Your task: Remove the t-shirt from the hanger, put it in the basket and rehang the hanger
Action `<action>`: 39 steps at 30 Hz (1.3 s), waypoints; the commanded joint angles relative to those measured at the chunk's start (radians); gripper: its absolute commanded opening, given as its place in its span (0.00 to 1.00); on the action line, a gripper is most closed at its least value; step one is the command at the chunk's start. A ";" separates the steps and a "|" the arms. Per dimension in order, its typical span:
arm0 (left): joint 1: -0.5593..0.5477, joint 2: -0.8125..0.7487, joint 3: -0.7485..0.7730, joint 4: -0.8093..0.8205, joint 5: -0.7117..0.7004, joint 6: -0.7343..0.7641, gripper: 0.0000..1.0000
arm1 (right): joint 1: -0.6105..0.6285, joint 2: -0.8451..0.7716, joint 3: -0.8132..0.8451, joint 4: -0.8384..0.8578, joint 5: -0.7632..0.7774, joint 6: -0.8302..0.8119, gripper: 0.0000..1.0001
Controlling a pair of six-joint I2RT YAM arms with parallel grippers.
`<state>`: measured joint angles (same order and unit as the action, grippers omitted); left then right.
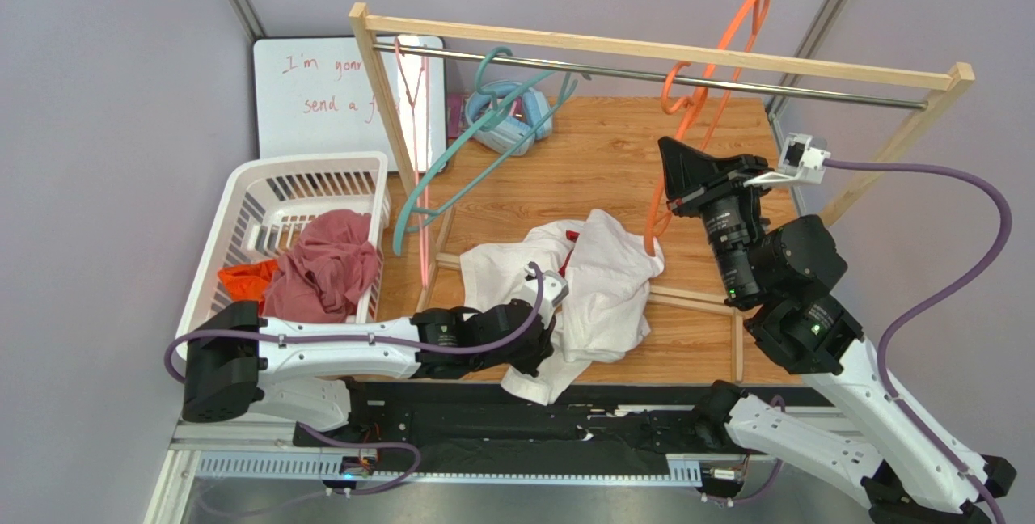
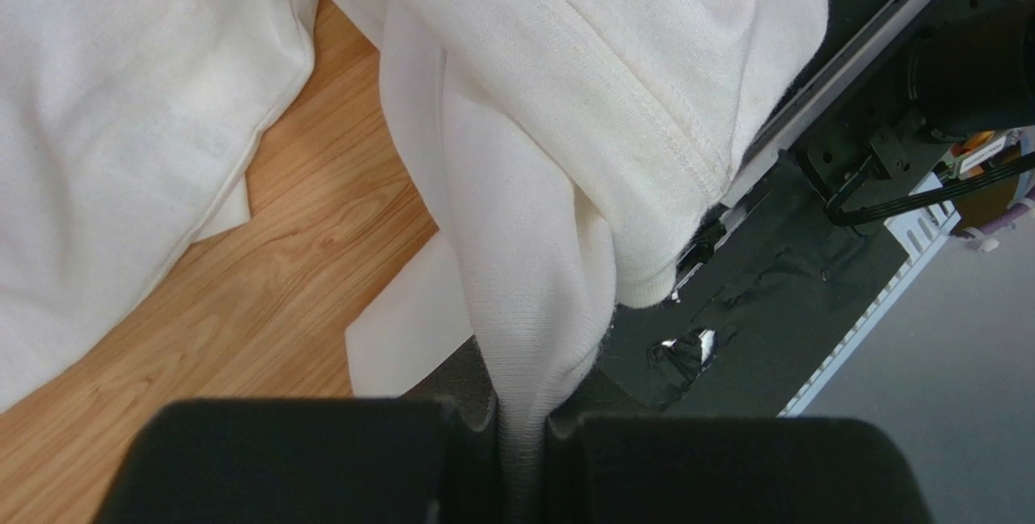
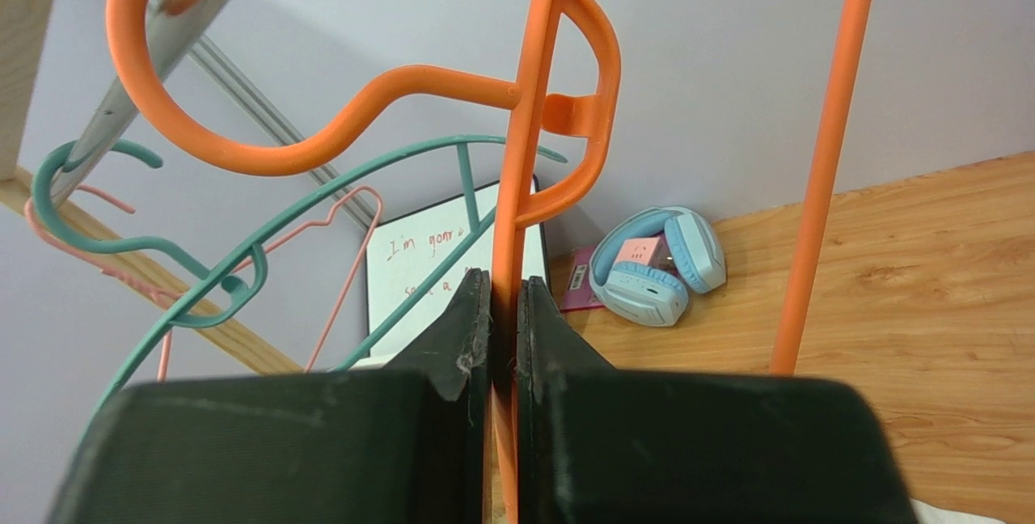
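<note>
**A:** Where is the t-shirt?

**B:** The white t-shirt (image 1: 601, 275) lies crumpled on the wooden table (image 1: 583, 148), in front of the rack and close to my left arm. One part of it spills over the table's near edge.

**A:** And your left gripper?

**B:** My left gripper (image 2: 520, 427) is clamped on a bunched fold of the shirt. The cloth rises straight out from between the pads.

**A:** The right one?

**B:** My right gripper (image 3: 503, 312) is pinched tight on a thin bar of the orange hanger (image 3: 535, 148). The hanger's hook sits over the metal rail (image 1: 608, 69).

**A:** Is the shirt on that hanger?

**B:** The hanger's lower end comes down just beside the shirt's edge. I cannot tell whether they touch.

**A:** What else is around?

**B:** A teal hanger (image 1: 486, 124) hangs on the same rail. Blue headphones (image 3: 656, 263) lie at the far side of the table. A white basket (image 1: 243, 203) holding red clothes stands to the left of the table.
</note>
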<state>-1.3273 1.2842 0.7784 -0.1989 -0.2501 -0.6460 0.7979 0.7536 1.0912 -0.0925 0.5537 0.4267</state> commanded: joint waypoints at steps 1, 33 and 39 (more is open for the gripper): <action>-0.004 -0.017 0.038 -0.005 -0.020 0.011 0.00 | -0.017 0.006 0.039 -0.012 0.055 0.061 0.00; 0.004 0.584 0.447 -0.297 -0.356 0.026 0.29 | -0.019 -0.281 0.018 -0.507 0.095 0.029 0.91; -0.020 0.359 0.265 -0.300 -0.367 -0.065 0.00 | -0.019 -0.303 0.006 -0.507 0.114 0.035 0.92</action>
<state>-1.3361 1.8080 1.1305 -0.4446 -0.5766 -0.6285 0.7822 0.4694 1.1038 -0.5953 0.6395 0.4744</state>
